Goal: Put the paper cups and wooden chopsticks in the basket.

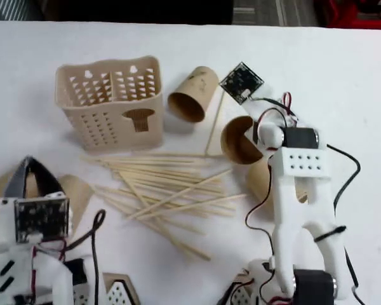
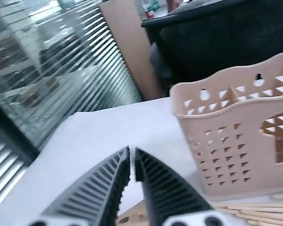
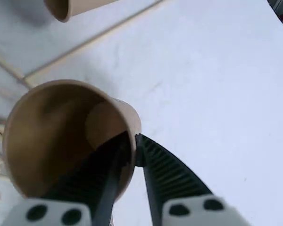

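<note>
A white counter is stretching across the scene, and window blinds are showing beyond its far edge in the left wrist view. The basket is standing upright on the far left part of the counter. A paper cup is lying on its side just beside the basket, with its mouth turned toward the arms. The right gripper is clamping the wall of a second cup, with one finger sitting inside the mouth and the other pressing on the outside. Whether this cup is resting on the counter is hard to tell. A single chopstick is lying between these two cups. A third cup is lying just beside the clamped one, partly under the right arm. A loose heap of chopsticks is sprawling on the counter in front of the basket, between the two arms. The left gripper is hanging over the near left part of the counter, pointing toward the basket, its fingers pressed almost together with nothing between them. A fourth cup is lying near it, by the left end of the heap.
</note>
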Controlling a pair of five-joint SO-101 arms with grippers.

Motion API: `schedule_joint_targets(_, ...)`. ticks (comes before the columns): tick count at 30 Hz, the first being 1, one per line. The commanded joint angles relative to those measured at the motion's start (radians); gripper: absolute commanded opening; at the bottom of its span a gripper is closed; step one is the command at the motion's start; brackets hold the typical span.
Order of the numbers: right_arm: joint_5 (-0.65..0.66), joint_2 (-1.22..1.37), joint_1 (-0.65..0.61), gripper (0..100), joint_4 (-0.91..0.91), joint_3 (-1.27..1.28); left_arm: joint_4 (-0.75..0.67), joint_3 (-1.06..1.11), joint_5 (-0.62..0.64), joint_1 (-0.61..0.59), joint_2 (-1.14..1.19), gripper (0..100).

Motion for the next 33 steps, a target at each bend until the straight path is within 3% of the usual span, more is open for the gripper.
schedule_joint_targets(1,-0.009,-0.064,0.007,1.8,0.033,-0.006,0.057,-0.132,-0.006,-0.096,0.104,13)
schedule_joint_targets(9,-0.011,-0.062,0.012,1.8,0.051,-0.005,0.33,-0.488,-0.002,-0.147,0.533,15)
schedule_joint_targets(15,-0.051,-0.071,0.008,1.8,0.102,-0.014,0.493,-0.651,0.0,-0.265,0.633,19)
schedule_joint_targets(19,-0.051,-0.071,0.012,1.8,0.102,-0.012,0.493,-0.62,-0.002,-0.42,0.641,27)
schedule_joint_targets(23,-0.051,-0.071,0.008,1.8,0.104,-0.009,0.479,-0.502,-0.009,-0.51,0.671,28)
schedule_joint_targets(33,-0.046,-0.064,0.012,1.8,0.116,-0.005,0.209,-0.227,-0.008,-0.647,0.894,31)
